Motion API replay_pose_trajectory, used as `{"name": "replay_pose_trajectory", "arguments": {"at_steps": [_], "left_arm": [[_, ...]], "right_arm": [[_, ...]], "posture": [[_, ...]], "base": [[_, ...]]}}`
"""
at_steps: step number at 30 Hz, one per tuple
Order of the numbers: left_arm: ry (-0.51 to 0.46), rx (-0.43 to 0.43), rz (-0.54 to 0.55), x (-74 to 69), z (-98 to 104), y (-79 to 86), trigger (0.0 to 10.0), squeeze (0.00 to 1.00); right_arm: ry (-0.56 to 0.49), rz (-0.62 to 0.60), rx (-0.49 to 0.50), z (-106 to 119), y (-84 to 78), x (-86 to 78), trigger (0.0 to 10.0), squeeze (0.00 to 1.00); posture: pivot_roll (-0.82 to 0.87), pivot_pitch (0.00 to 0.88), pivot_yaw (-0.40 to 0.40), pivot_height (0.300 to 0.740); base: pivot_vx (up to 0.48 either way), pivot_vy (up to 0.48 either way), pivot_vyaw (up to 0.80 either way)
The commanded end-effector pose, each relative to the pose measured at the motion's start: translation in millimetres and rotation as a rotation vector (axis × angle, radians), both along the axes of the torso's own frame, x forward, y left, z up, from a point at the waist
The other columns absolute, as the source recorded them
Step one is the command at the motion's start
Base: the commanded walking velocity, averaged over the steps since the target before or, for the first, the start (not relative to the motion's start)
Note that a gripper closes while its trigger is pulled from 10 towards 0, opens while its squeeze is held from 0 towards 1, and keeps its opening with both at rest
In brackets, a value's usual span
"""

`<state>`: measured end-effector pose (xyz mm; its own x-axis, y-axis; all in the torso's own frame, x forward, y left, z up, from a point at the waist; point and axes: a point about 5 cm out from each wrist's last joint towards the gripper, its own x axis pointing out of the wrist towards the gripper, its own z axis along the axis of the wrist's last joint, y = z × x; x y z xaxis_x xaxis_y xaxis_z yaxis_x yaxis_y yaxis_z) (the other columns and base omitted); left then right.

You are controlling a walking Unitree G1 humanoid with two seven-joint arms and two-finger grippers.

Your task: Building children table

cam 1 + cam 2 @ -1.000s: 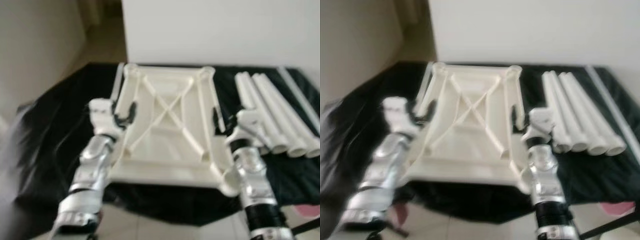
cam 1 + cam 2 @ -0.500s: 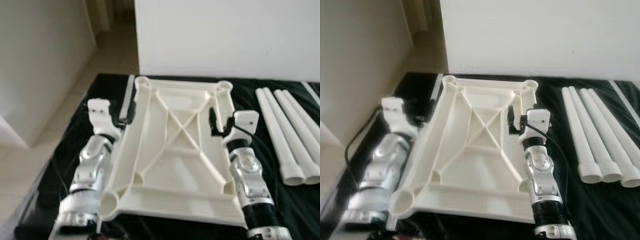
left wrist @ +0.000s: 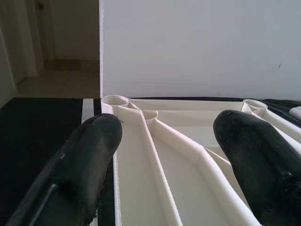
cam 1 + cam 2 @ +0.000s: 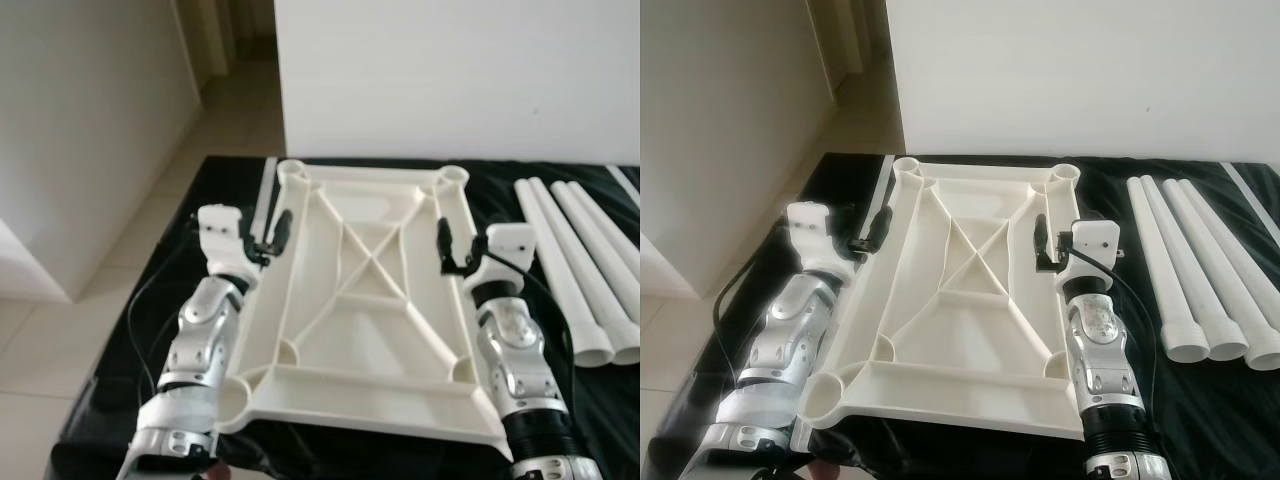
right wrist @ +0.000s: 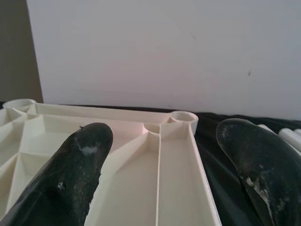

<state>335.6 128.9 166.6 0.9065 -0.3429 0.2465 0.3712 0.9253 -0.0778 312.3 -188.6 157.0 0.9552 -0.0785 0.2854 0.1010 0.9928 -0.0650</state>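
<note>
The upturned tabletop (image 4: 365,300) is being straddled at its long edges by the left hand (image 4: 272,235) and right hand (image 4: 452,250), both spread and unclenched, and a firm closing grip is probably being called for before the legs (image 4: 575,270) are fitted.

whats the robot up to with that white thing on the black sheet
It is working on a child's table. The white tabletop lies upside down on a black cloth, ribs and corner leg sockets facing up. The left gripper and right gripper straddle its two long edges, fingers open. The white legs lie side by side on the cloth to the robot's right, none fitted yet.
</note>
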Motion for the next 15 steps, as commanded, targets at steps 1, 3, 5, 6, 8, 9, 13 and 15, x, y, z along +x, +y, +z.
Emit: {"name": "replay_pose_trajectory", "arguments": {"at_steps": [1,3,5,6,8,9,13,15], "left_arm": [[-0.002,0.008,-0.037,-3.0,-1.0,-3.4,10.0,0.00],[-0.001,-0.004,-0.037,-3.1,-1.1,-3.8,10.0,0.00],[0.002,-0.020,-0.035,-3.0,-1.2,-3.9,10.0,0.00],[0.004,-0.024,-0.035,-2.9,-1.4,-3.7,10.0,0.00],[0.006,-0.023,-0.033,-2.9,-1.8,-3.5,10.0,0.00],[0.007,-0.022,-0.032,-3.2,-2.5,-3.3,10.0,0.00],[0.011,-0.020,-0.027,-3.5,-3.9,-2.5,10.0,0.00],[0.011,-0.018,-0.027,-4.0,-4.2,-2.5,10.0,0.00]], "right_arm": [[0.038,-0.033,0.004,-6.5,-4.3,-0.6,10.0,0.00],[0.057,-0.050,0.008,-8.5,-6.3,0.2,10.0,0.00],[0.072,-0.063,0.019,-10.1,-8.3,1.0,10.0,0.00],[0.073,-0.064,0.024,-10.1,-8.6,1.2,10.0,0.00],[0.071,-0.063,0.021,-10.0,-8.6,1.0,10.0,0.00],[0.073,-0.062,0.017,-10.4,-8.8,0.8,10.0,0.00],[0.080,-0.065,0.013,-11.3,-9.3,0.9,10.0,0.00],[0.082,-0.066,0.009,-11.4,-9.5,0.5,10.0,0.00]], "posture": [[-0.01,0.000,0.013,0.740],[-0.01,0.000,0.012,0.740],[-0.01,0.000,0.012,0.740],[-0.01,0.000,0.012,0.740],[-0.01,0.000,0.011,0.740],[-0.01,0.000,0.009,0.740],[-0.01,0.000,0.008,0.740],[-0.01,0.000,0.007,0.740]], "base": [[0.000,0.000,0.00],[0.000,0.000,0.00],[0.000,0.000,-0.38],[0.000,0.000,-0.76],[0.000,0.000,-0.76],[0.000,0.000,-0.76],[0.000,0.000,-0.75],[0.000,0.000,-0.74]]}}
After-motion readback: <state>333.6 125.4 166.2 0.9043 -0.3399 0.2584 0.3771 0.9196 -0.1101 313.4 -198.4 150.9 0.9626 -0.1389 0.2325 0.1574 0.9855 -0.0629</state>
